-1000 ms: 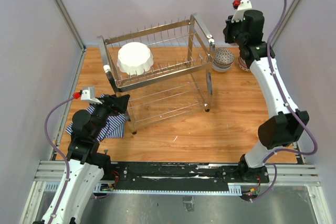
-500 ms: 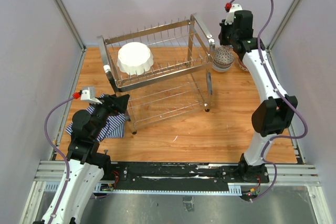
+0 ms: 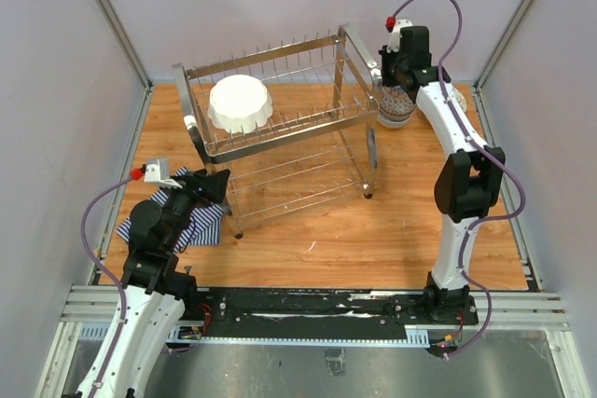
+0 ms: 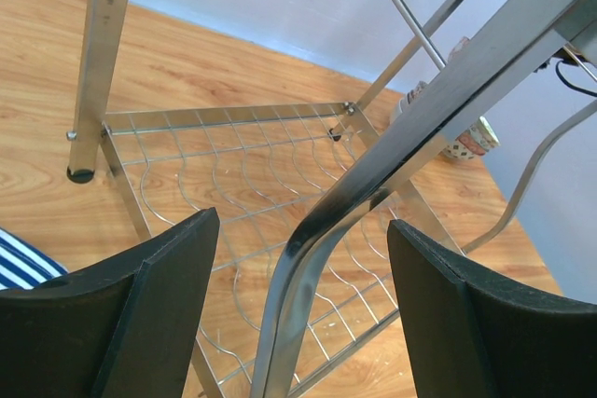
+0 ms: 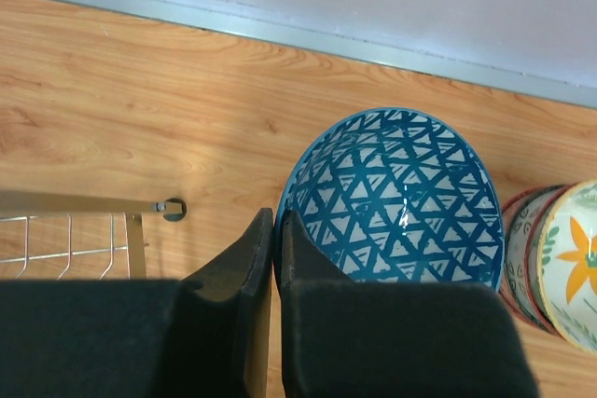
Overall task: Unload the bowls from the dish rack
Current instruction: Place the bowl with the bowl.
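The dish rack [image 3: 280, 128] stands mid-table with a large white scalloped bowl [image 3: 240, 104] on its upper tier. My right gripper [image 3: 394, 81] is at the back right. In the right wrist view its fingers [image 5: 277, 230] are closed on the left rim of a blue triangle-patterned bowl [image 5: 401, 198], one finger inside and one outside. That bowl [image 3: 396, 107] is held in the air beside the rack's right end. My left gripper [image 3: 213, 184] is open at the rack's left end. In the left wrist view the rack's chrome loop handle [image 4: 312, 249] runs between its fingers [image 4: 303, 314], untouched.
A floral bowl [image 5: 574, 263] and a red-rimmed bowl [image 5: 520, 230] sit right of the blue one, near the back wall. A blue-white striped cloth [image 3: 191, 221] lies under my left arm. The rack's lower wire tier [image 4: 252, 174] holds nothing. A rack foot [image 5: 173, 209] stands left of the blue bowl.
My right arm has lowered the blue bowl and moved it slightly left, beside the rack. My left arm has barely moved.
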### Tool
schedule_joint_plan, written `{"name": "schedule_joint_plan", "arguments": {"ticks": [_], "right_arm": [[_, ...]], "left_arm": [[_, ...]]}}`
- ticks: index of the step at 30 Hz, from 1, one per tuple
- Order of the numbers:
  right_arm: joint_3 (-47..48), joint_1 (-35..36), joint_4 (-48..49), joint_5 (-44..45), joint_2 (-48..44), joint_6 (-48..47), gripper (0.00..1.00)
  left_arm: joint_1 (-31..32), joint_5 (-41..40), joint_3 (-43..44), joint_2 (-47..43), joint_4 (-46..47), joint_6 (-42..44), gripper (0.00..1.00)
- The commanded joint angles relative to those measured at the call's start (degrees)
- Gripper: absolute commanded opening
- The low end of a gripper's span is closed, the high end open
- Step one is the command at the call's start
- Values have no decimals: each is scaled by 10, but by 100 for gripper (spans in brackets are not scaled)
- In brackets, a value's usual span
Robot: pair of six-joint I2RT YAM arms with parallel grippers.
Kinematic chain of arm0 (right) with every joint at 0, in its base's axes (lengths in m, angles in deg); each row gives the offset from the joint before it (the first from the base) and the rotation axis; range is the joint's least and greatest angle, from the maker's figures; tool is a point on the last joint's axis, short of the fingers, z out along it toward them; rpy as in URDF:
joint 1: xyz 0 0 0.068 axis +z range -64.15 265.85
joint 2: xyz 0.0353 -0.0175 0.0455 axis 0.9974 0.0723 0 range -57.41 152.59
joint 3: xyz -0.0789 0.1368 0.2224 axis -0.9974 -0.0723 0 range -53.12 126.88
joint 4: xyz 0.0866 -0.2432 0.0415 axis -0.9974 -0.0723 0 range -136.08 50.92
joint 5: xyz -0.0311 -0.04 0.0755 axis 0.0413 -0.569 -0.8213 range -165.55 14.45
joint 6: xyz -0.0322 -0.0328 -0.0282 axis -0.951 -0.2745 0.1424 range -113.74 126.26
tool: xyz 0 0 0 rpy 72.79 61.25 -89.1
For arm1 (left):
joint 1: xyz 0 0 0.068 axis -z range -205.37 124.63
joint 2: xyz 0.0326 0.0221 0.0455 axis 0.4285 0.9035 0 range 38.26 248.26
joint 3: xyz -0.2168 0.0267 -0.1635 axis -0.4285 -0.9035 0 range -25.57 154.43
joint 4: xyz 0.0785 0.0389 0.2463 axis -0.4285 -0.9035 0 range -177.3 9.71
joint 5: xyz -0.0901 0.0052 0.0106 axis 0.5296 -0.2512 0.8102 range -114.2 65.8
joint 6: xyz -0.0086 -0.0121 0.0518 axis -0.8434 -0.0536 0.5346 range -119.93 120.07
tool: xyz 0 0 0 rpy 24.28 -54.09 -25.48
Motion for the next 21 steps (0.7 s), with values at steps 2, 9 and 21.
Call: {"name": "schedule_joint_plan", "arguments": {"ticks": [2, 9, 21], "right_arm": [[43, -25, 27, -7, 25, -9, 1], [51, -33, 27, -9, 47, 0, 1], [32, -36, 35, -23, 62, 8, 1]], "left_arm": [[4, 17, -10, 1, 44, 13, 77], [4, 28, -11, 16, 63, 18, 77], [3, 28, -17, 34, 80, 11, 77]]}}
